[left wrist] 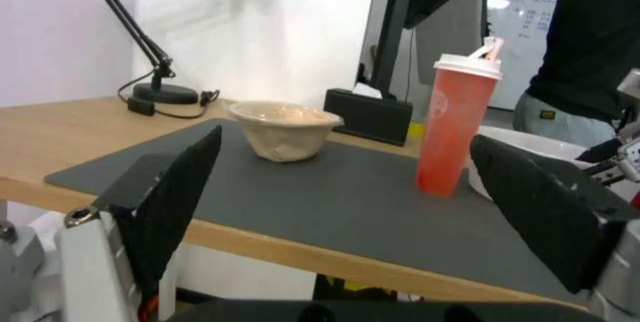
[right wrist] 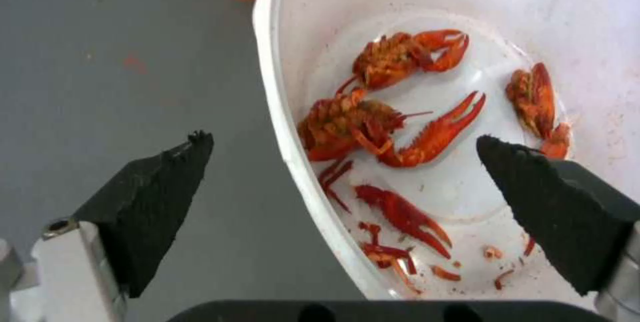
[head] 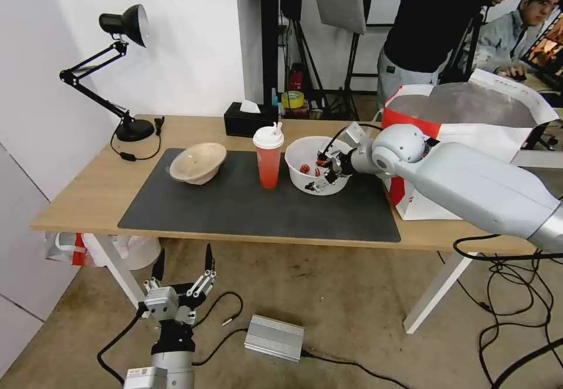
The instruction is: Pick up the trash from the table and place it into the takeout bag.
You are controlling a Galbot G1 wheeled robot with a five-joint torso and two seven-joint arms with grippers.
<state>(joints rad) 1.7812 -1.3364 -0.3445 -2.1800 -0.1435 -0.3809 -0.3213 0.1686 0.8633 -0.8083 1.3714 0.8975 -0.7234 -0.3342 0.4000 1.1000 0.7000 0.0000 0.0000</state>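
Observation:
On the table (head: 88, 192), a dark mat (head: 252, 213) carries the trash. A beige pulp bowl (head: 198, 162) (left wrist: 283, 130) sits on the left. A red cup with a white lid (head: 268, 163) (left wrist: 457, 122) stands in the middle, and a white bowl (head: 305, 169) (right wrist: 277, 112) with red crayfish scraps (right wrist: 373, 122) is on the right. My right gripper (head: 316, 173) (right wrist: 343, 162) is open astride the white bowl's near rim, one finger inside and one outside over the mat. My left gripper (head: 183, 257) (left wrist: 345, 137) is held open in front of the table's front edge, above the height of its top, empty. The takeout bag (head: 487, 137) stands open at the table's right end.
A black desk lamp (head: 126, 25) and a black tissue box (head: 246, 120) stand along the back edge. A small red-and-white plastic bag (head: 76, 248) hangs under the left corner. A silver box (head: 274, 337) and cables lie on the floor. People stand behind the bag.

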